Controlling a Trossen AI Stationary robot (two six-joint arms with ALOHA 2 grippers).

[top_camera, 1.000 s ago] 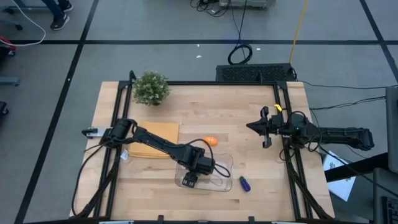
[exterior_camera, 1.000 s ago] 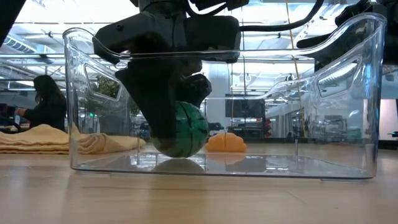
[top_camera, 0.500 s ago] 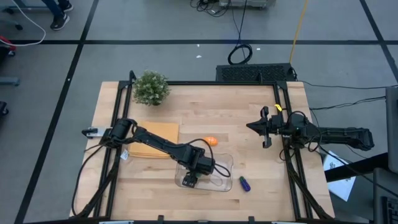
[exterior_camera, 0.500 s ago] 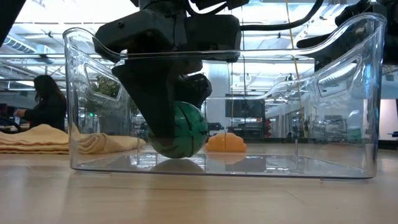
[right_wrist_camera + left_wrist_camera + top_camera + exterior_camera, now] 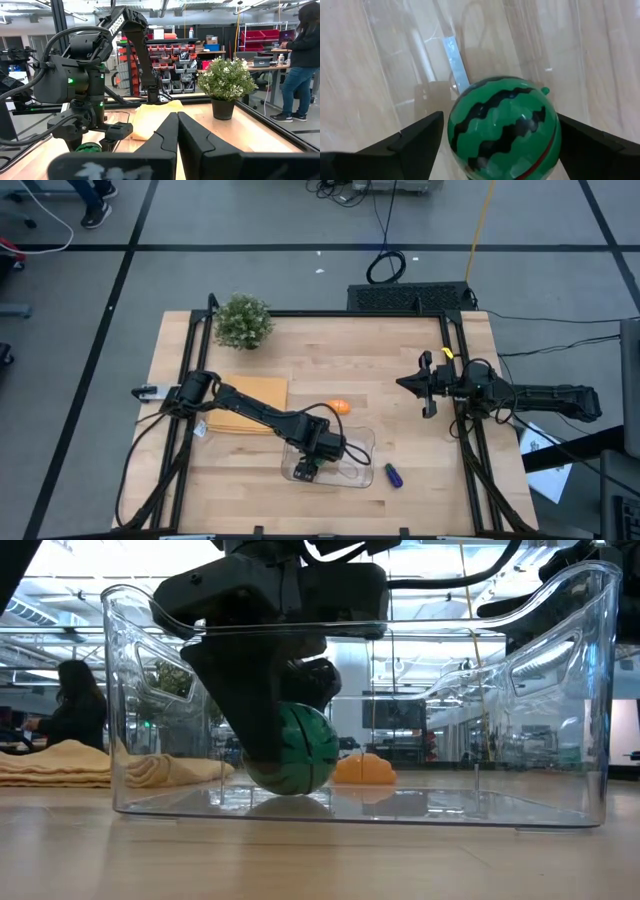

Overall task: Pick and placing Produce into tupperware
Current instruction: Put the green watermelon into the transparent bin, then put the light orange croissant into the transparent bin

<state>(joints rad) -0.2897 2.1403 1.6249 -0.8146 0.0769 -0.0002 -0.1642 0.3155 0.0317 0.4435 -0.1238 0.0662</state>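
Observation:
The clear tupperware (image 5: 366, 438) stands at the table's near middle; its wall (image 5: 560, 690) fills the low view. My left gripper (image 5: 308, 469) reaches down into it and is open around the green striped ball (image 5: 502, 132), low inside the left part (image 5: 292, 750). The orange oval (image 5: 340, 407) lies on the table just beyond the tupperware's far side. The blue-purple piece (image 5: 393, 475) lies on the table right of it. My right gripper (image 5: 428, 387) is shut and empty, off at the table's right side. My left gripper has the ball loosely between its two fingers (image 5: 420, 137), one on each opposite side (image 5: 454, 135). The fingers come from above, pointing down into the tupperware. The ball sits at the tupperware's floor (image 5: 290, 802); whether it rests on it, I cannot tell.
A potted plant (image 5: 243, 322) stands at the far left corner. A tan cloth pad (image 5: 250, 395) lies left of the tupperware, under my left arm. People show in the room beyond the table (image 5: 70, 705) (image 5: 300, 50). Bare wood lies between the tupperware and my right gripper.

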